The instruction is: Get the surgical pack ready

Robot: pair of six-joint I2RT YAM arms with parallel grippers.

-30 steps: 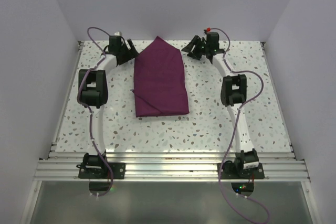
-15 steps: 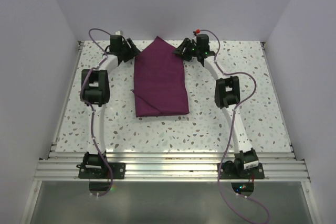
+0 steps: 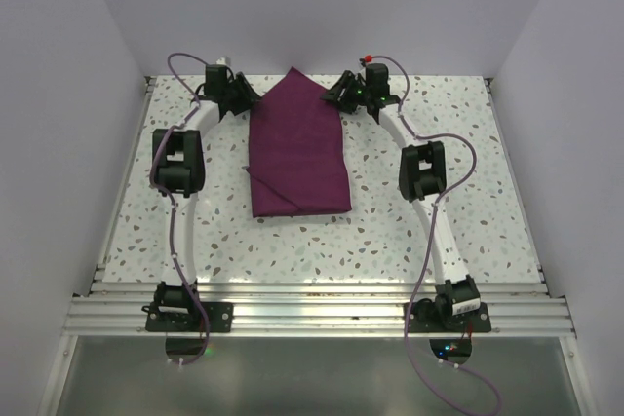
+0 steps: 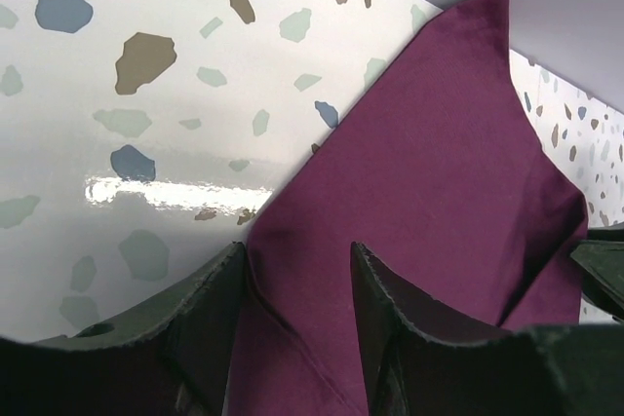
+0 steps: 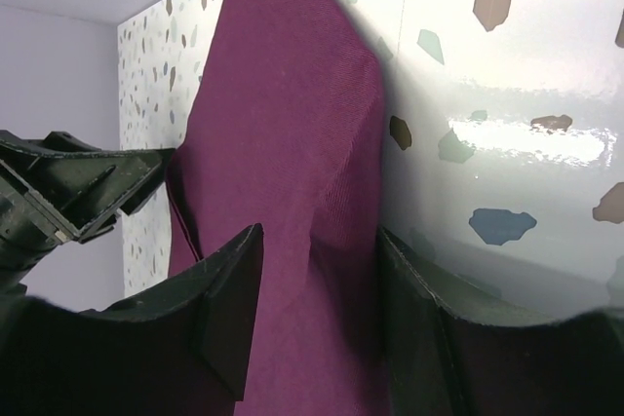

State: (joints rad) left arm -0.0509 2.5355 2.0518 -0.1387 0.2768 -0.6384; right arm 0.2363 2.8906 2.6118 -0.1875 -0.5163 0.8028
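Left wrist view: left claw (image 4: 297, 255) is open, jaws well apart, low over the table, with the left slanted edge of the purple cloth (image 4: 439, 143) lying between them. No squeeze visible, so it holds nothing yet. Right wrist view: right claw (image 5: 319, 236) is also open and straddles the right slanted edge of the same cloth, again with no grip.

Top view: the cloth lies folded in the middle of the speckled table (image 3: 468, 192), toward the far side. Its long axis runs near to far, with a pointed tip at the far end and a square edge near. Both claws sit at the far end, one on each side of the tip, and face each other across it. The cloth runs nearward and inward from each claw, and both are about equally close. Tray, instruments and gauze are not visible.

Versus one second ago, the right claw has come left from off the cloth onto its far right edge, and the left claw has nudged right toward its edge. The cloth has not moved.
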